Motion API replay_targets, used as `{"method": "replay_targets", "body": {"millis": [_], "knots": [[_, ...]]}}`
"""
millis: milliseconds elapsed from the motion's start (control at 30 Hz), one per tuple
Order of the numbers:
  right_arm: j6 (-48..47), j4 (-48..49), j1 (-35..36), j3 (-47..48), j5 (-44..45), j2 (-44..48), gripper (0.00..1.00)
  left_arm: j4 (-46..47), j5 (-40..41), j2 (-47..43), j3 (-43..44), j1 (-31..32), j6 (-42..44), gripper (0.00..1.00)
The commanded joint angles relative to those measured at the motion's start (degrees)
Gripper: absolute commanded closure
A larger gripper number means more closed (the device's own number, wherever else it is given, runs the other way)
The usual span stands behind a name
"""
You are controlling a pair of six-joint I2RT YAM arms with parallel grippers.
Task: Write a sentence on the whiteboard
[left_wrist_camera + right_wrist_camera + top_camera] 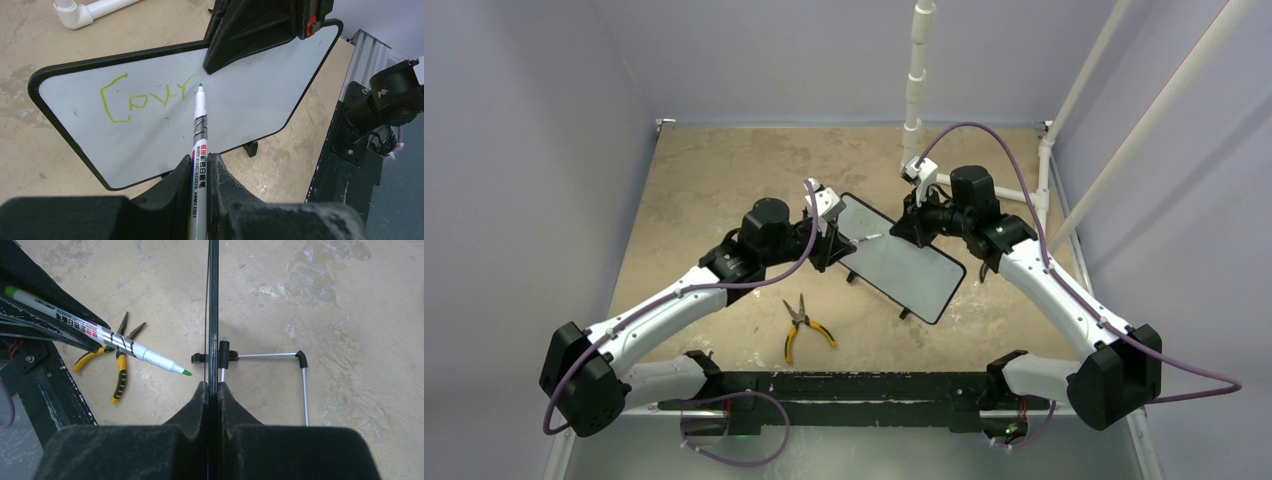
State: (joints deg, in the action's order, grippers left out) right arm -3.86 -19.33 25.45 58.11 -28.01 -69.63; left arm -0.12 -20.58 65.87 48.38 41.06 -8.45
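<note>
By the desk's near edge, pliers. Further in, left gripper pinched on a green marker, tip just short of the upright whiteboard mid-desk, beside the sentence. Beyond, right gripper clamped flat on the whiteboard's rim.

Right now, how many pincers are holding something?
2. The left pincer grips the green marker, its tip just short of the whiteboard. The right pincer clamps the whiteboard's edge.
</note>
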Motion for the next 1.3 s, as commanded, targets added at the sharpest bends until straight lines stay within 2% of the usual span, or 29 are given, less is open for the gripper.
{"method": "replay_targets", "body": {"millis": [0,467,1267], "knots": [[0.39,1.12,0.3,-0.01,-0.73,1.08,1.0,1.51,-1.14,0.26,-0.42,0.17,-0.99,1.0],[0.25,1.09,0.28,0.16,-0.91,1.15,1.0,5.42,-4.03,4.58,1.32,0.16,-2.37,1.0],[0.17,1.04,0.3,0.1,-1.17,0.78,1.0,6.72,1.36,2.82,0.43,0.08,-2.85,1.0]]}}
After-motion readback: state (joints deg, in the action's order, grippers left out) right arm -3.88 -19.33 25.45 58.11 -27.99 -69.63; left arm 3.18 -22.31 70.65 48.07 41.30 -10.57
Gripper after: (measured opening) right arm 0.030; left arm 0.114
